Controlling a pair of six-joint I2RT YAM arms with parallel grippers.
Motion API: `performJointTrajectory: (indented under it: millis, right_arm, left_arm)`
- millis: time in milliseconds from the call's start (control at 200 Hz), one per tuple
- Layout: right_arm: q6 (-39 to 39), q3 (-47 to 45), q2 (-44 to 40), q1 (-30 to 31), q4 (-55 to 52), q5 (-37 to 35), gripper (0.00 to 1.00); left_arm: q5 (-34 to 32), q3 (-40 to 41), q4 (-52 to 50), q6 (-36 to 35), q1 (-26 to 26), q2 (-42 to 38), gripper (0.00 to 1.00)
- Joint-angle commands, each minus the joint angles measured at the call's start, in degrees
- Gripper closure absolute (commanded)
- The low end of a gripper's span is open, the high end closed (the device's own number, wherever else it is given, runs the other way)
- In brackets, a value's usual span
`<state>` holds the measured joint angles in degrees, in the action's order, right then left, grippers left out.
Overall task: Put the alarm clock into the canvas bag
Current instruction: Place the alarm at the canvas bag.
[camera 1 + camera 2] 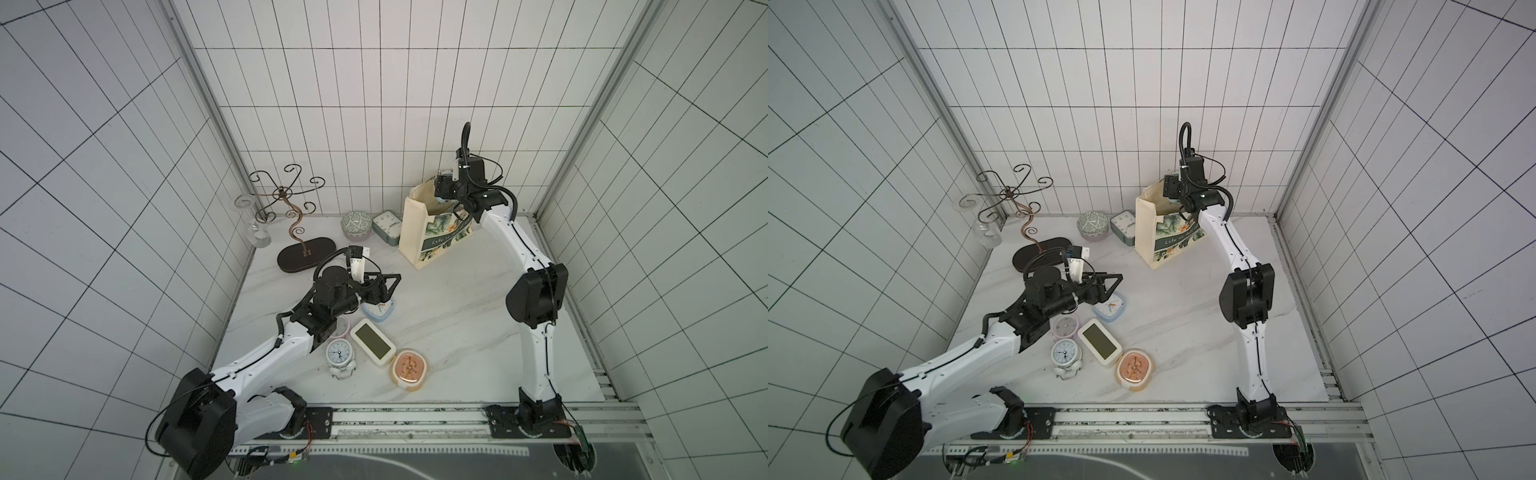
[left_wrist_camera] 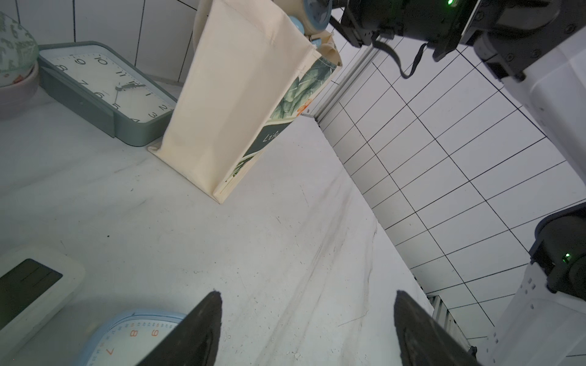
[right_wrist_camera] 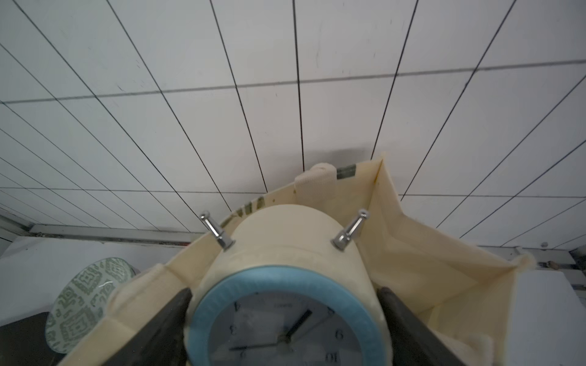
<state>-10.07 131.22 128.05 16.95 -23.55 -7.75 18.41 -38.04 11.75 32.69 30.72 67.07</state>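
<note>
Top views both show a marble table (image 1: 457, 324) with a huddle of clocks nearest the arm bases: a peach clock (image 1: 409, 370), a white round clock (image 1: 340, 357) on little feet, and a white digital clock (image 1: 372, 341). Just beyond them the left gripper (image 1: 392, 286) hangs over a pale blue clock (image 1: 378, 312); in the left wrist view its jaws stand wide apart with nothing between them. Farther back come a wire stand (image 1: 305, 259) on a dark oval base, a patterned bowl (image 1: 356, 226) and a grey-green clock (image 1: 386, 227) leaning beside the canvas bag (image 1: 419, 232), which stands upright near the far wall. At the bag's open mouth the right gripper (image 3: 285, 317) clamps the alarm clock (image 3: 285, 253), a cream body with a blue ring around the face, one finger on each side, its two metal feet pointing toward the tiled wall (image 3: 285, 95).
</note>
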Motion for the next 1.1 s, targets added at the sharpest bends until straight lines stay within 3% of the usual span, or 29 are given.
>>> performJointTrajectory:
  millis: [0,420,505,575,655,900,1095]
  right_arm:
    - [0.92,3.09,0.45,-1.21,1.03,4.67,0.35]
    - [3.29,0.57,7.07,-1.8,-6.89,11.72,0.31]
    - [3.77,1.31,7.06,-1.76,-7.55,12.47,0.21]
    - [4.21,2.4,6.62,-1.79,-8.14,12.59,0.01]
    - [4.35,4.86,5.97,-1.75,-9.18,12.65,0.0]
    - [4.26,5.94,-3.01,-1.66,-9.36,13.47,0.0]
    - [5.01,-3.64,-16.66,-0.39,-6.81,12.13,0.0]
  left_arm:
    - [-1.36,-1.51,0.48,-0.69,-0.64,1.25,0.17]
    - [-2.05,-2.31,-3.57,-1.64,-1.53,3.59,0.17]
    - [-0.99,-2.46,-3.16,-1.92,-1.54,3.63,0.17]
    - [-0.75,-2.41,-2.79,-2.27,-1.61,3.26,0.17]
    - [-1.04,-2.39,-2.7,-2.78,-1.54,2.4,0.17]
    - [-4.06,-2.41,-5.93,-2.98,-1.98,-2.11,0.15]
    - [-5.09,-1.18,-9.7,-3.03,-2.22,-7.23,0.13]
